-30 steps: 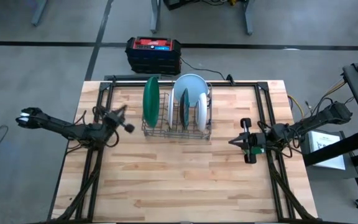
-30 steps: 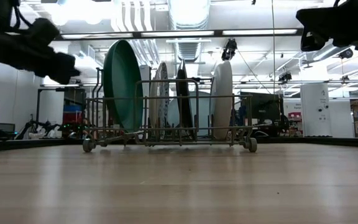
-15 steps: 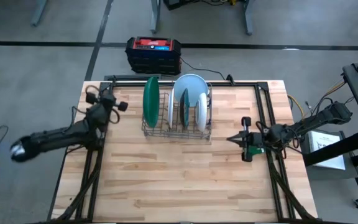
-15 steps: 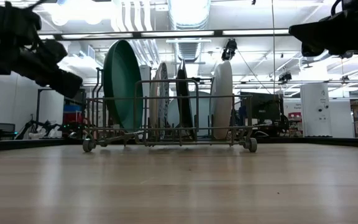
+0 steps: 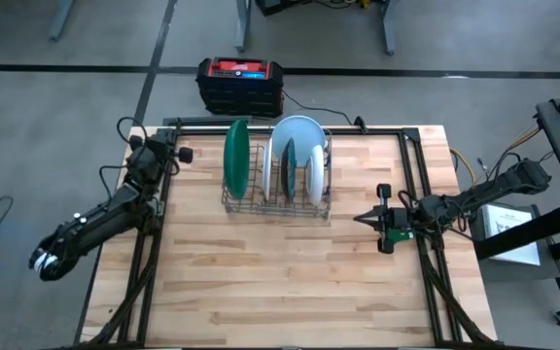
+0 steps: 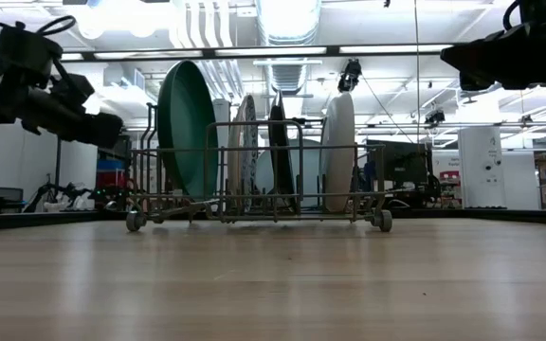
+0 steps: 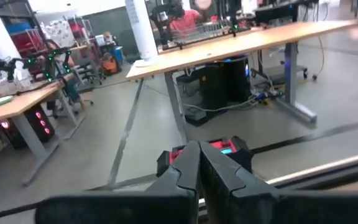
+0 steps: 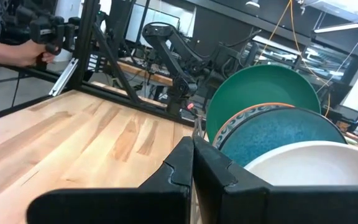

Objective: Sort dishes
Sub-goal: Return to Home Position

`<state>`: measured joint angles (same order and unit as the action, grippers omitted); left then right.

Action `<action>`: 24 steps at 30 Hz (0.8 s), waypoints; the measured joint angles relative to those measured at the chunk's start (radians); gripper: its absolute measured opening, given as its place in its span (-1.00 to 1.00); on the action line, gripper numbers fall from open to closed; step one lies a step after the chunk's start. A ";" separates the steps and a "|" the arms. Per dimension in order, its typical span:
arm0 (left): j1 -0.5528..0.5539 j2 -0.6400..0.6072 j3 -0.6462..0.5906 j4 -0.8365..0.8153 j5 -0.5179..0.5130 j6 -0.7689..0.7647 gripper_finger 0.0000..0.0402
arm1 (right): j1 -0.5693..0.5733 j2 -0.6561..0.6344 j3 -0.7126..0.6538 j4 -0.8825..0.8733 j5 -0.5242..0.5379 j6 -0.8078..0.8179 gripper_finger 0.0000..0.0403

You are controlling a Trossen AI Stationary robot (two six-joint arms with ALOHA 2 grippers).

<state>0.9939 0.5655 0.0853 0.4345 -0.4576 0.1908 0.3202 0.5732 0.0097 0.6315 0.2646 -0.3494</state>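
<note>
The dishes stand on edge in the slots of a grey wire rack (image 5: 275, 199) at the table's far middle: a large dark green plate (image 5: 236, 156), a pale blue plate (image 5: 297, 134), a teal plate (image 5: 289, 175) and a white plate (image 5: 314, 177). My left gripper (image 5: 163, 146) is shut and holds nothing; it hangs above the table's far left corner, left of the rack, pointing at the far edge. My right gripper (image 5: 363, 220) is shut and holds nothing; it hangs right of the rack, pointing at it. The right wrist view shows the green plate (image 8: 260, 90), teal plate (image 8: 278, 137) and white plate (image 8: 316, 171) close ahead.
A red and black box (image 5: 240, 83) stands on the floor beyond the far edge, also in the left wrist view (image 7: 225, 148). Dark frame rails (image 5: 149, 253) run along both table sides. Bare wood lies in front of the rack. A person's hand (image 8: 17, 53) shows beyond the table.
My left arm has swung: its gripper has gone from beside the rack's left end toward the table's far left corner and turned from pointing right to pointing at the far edge, staying shut. The dishes and rack have kept still.
</note>
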 joint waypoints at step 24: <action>0.000 0.084 0.000 0.003 -0.003 -0.072 -1.00 | 0.000 0.000 0.000 0.001 -0.001 0.008 -1.00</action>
<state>0.9939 0.6499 0.0853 0.4374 -0.4607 0.1184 0.3204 0.5728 0.0097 0.6323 0.2640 -0.3417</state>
